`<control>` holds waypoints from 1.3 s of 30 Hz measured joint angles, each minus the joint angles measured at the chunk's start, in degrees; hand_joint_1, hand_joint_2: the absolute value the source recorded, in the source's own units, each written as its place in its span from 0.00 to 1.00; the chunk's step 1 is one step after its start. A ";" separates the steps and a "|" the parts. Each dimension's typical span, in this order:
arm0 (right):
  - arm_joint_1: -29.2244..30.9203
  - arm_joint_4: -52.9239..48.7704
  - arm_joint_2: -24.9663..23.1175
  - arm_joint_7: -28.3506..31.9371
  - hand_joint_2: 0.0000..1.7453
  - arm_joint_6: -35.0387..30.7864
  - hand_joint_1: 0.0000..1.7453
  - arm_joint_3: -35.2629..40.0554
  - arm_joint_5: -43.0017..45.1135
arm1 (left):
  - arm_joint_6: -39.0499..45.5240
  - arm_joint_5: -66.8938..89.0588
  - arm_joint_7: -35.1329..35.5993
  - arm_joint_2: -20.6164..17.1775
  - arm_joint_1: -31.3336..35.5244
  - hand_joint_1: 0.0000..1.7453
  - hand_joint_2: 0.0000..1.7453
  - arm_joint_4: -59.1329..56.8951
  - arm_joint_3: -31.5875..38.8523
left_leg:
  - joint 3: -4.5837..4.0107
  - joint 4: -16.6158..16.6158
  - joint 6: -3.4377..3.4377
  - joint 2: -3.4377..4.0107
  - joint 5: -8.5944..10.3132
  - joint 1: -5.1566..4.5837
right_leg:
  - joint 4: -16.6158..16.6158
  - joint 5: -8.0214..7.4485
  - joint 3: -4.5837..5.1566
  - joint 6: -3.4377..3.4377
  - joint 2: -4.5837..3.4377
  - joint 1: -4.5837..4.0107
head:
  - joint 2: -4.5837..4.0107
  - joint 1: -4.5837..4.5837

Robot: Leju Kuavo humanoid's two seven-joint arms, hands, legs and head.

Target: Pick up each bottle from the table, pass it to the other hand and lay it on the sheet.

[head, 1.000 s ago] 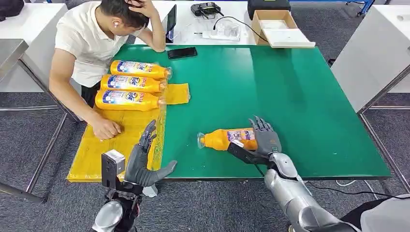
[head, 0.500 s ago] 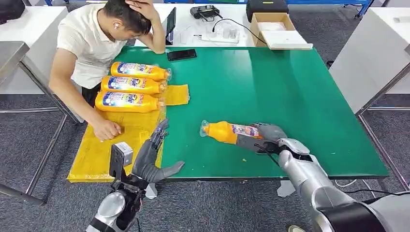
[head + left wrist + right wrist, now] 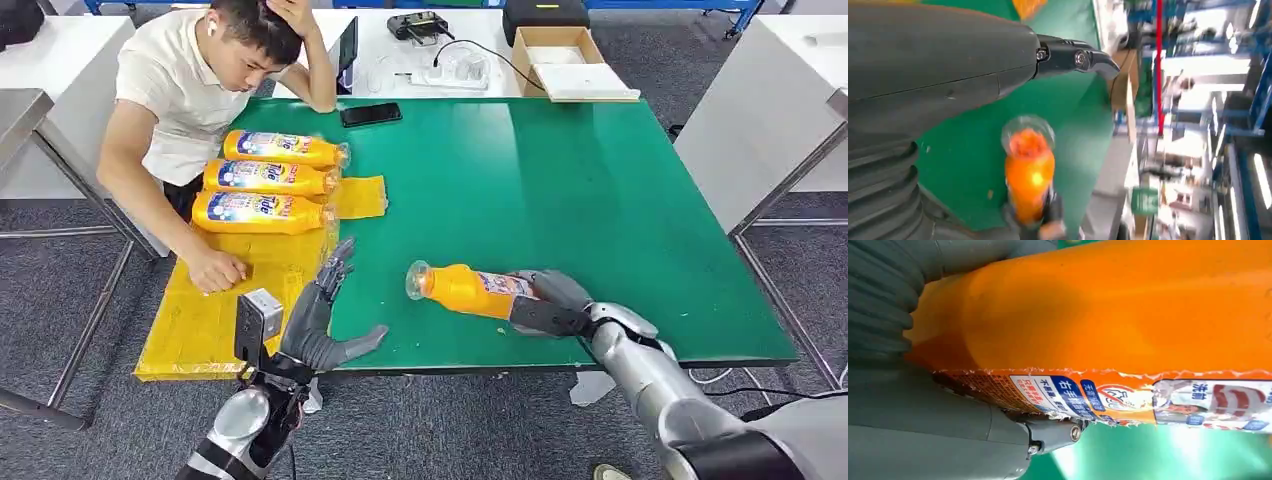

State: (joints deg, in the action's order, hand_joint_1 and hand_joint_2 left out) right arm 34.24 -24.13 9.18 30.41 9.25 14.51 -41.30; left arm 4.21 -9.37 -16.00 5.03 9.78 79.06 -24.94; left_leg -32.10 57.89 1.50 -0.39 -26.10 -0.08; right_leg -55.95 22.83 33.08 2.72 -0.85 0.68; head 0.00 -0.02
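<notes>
- The yellow sheet lies over the left edge of the green table, on my left hand's side, so a bottle I pick up on the right has to cross my body to get there. A person's hand rests on it.
- Three orange bottles lie side by side at the sheet's far end, caps pointing toward the table's middle. I judge them finished, which leaves the near part of the sheet for the next one.
- My left hand hovers at the table's near edge, just beside the sheet, fingers spread, palm turned toward the right, holding nothing. It is placed to receive.
- The fourth bottle is between my hands, apparently just above the green surface, tilted with its clear cap toward my left hand.
- My right hand is wrapped around that bottle's base end, gripping it, so the neck and middle stay free for the other hand to take.
- From the head, I see both hands and the gap left between them, but not how firmly the fingers sit.
- My left wrist view looks straight down the bottle cap first, showing it aimed at my palm.
- My right wrist view shows the bottle's label pressed close against my fingers.
</notes>
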 measured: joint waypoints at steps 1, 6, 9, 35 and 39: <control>-1.02 -0.92 -1.33 0.57 1.00 -4.46 1.00 -0.52 2.71 | 3.96 1.49 -0.87 0.13 -0.46 0.00 1.00 0.46 0.00 | -0.01 0.00 0.00 0.06 0.00 0.02 | 0.00 -0.01 0.04 -0.01 -0.04 -0.03 | 0.00 -0.02; -7.56 -7.72 -6.22 0.26 1.00 -15.64 1.00 -1.53 9.92 | 11.51 0.68 -0.83 1.09 -2.86 0.00 1.00 1.99 0.02 | -0.26 0.00 -0.05 0.05 0.08 0.12 | -0.04 -0.01 0.35 -0.02 -0.03 -0.08 | -0.02 0.00; -11.63 -14.00 -8.54 0.24 1.00 -17.88 1.00 -1.59 13.23 | 9.20 -4.39 1.30 1.22 -4.10 0.00 1.00 2.03 0.02 | -0.63 0.00 -0.07 -0.17 0.15 0.14 | -0.11 0.00 0.63 -0.01 0.05 -0.08 | -0.02 0.00; -14.56 -23.76 -15.49 2.97 1.00 -11.37 1.00 5.23 19.20 | -8.41 -8.11 -1.57 -1.79 -7.19 0.00 1.00 5.68 -4.24 | -1.24 0.01 -0.08 -0.24 0.15 0.13 | -0.13 0.02 1.20 0.00 0.11 -0.04 | 0.00 -0.02; -14.41 -23.39 -15.86 3.06 1.00 -11.05 1.00 5.97 18.98 | -7.60 -7.76 -1.37 -1.79 -7.19 0.00 1.00 5.68 -4.20 | -1.26 0.01 -0.08 -0.23 0.15 0.12 | -0.12 0.02 1.21 0.00 0.10 -0.04 | 0.00 -0.02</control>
State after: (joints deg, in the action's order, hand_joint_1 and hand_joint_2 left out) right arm 19.83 -47.52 -6.69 33.46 -1.79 20.48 -22.32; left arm -3.39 -17.14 -17.38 3.23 2.59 84.74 -29.13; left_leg -33.35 57.89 1.42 -0.62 -25.95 0.05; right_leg -56.08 22.85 34.29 2.72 -0.75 0.64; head 0.00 -0.04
